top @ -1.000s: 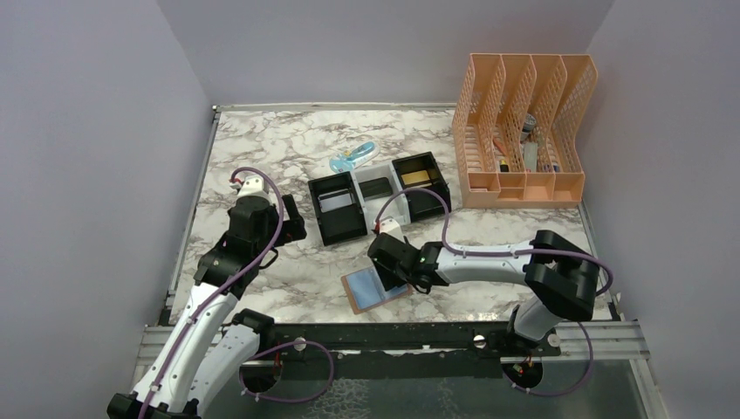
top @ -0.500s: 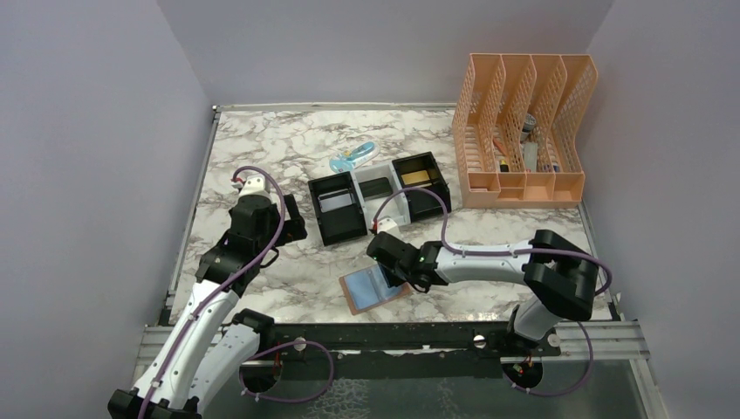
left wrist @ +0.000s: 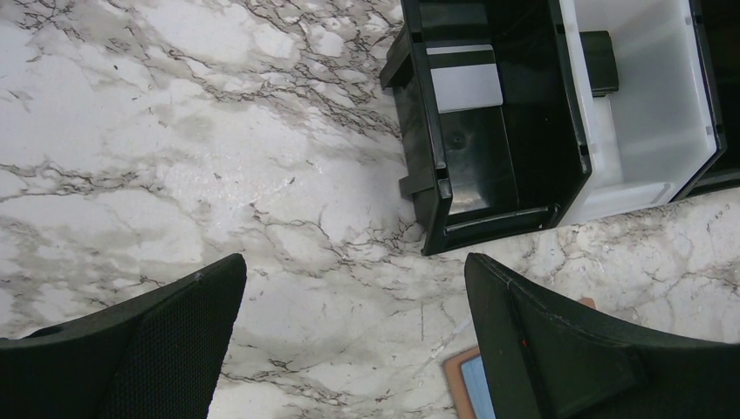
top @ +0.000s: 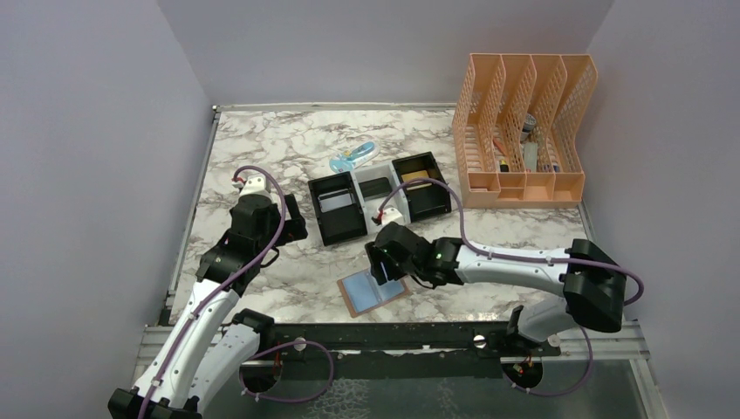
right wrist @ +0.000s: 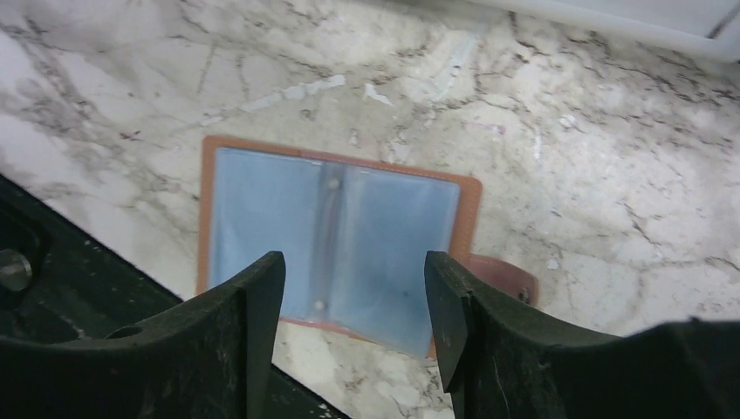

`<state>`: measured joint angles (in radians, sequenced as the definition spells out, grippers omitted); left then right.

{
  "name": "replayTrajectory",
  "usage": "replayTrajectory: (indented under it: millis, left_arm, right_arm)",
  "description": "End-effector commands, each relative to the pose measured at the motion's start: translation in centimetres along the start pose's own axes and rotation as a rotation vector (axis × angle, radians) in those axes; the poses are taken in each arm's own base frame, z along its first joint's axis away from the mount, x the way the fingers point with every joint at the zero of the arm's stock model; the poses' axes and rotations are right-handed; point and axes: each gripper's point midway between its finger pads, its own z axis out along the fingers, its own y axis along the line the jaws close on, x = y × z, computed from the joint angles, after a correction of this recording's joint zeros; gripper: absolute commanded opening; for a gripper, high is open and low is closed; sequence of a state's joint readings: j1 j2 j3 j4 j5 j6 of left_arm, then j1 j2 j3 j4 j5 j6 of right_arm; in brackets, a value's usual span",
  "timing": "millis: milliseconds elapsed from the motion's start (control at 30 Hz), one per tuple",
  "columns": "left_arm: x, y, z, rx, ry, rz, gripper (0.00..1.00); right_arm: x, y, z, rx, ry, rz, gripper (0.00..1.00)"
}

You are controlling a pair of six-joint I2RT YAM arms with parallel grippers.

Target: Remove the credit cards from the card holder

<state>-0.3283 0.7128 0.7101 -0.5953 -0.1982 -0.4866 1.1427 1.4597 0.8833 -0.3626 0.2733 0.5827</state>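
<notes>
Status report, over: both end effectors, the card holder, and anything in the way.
Left end effector open over marble beside tray. Right end effector open above card holder, which lies flat, spread open, no card showing. Nothing in the way.

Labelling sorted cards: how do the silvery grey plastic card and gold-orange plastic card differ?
The silvery grey plastic card is pale; the gold-orange plastic card is warm-toned. The grey one sits in the left black compartment of the black-and-white tray, the gold one in the right. Both are thin rectangles.
</notes>
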Motion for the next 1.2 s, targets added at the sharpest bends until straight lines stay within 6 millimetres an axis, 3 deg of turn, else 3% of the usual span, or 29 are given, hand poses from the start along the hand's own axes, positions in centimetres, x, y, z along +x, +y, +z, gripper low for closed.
replayTrajectory:
  millis: [0, 167, 367, 600, 800, 967, 1167]
  left_arm:
    - [-0.1, -0.2, 0.1, 0.017, -0.01, 0.006, 0.99]
    - [-0.4, -0.1, -0.1, 0.014, -0.027, 0.004, 0.99]
    - [-0.5, -0.1, -0.2, 0.014, -0.032, 0.002, 0.99]
    - [-0.5, -0.1, -0.2, 0.015, -0.033, 0.002, 0.99]
    - [-0.4, -0.1, -0.2, 0.014, -0.032, 0.002, 0.99]
    - [-0.4, -0.1, -0.1, 0.012, -0.027, 0.003, 0.99]
    - [-0.3, 0.0, -0.1, 0.012, -0.027, 0.003, 0.99]
  right_arm:
    - [-0.3, 3.6, -0.3, -0.159, 0.006, -0.021, 0.61]
    - [2.1, 6.1, 1.4, -0.168, 0.07, -0.058, 0.63]
    - [3.6, 7.4, 2.6, -0.142, 0.111, -0.137, 0.64]
    - [5.1, 6.4, 4.6, -0.049, 0.169, -0.192, 0.67]
    - [7.5, 4.0, 6.2, 0.105, 0.23, -0.175, 0.65]
    - [6.9, 5.0, 5.8, 0.04, 0.192, -0.141, 0.46]
    - [4.9, 6.5, 4.8, -0.028, 0.129, -0.125, 0.44]
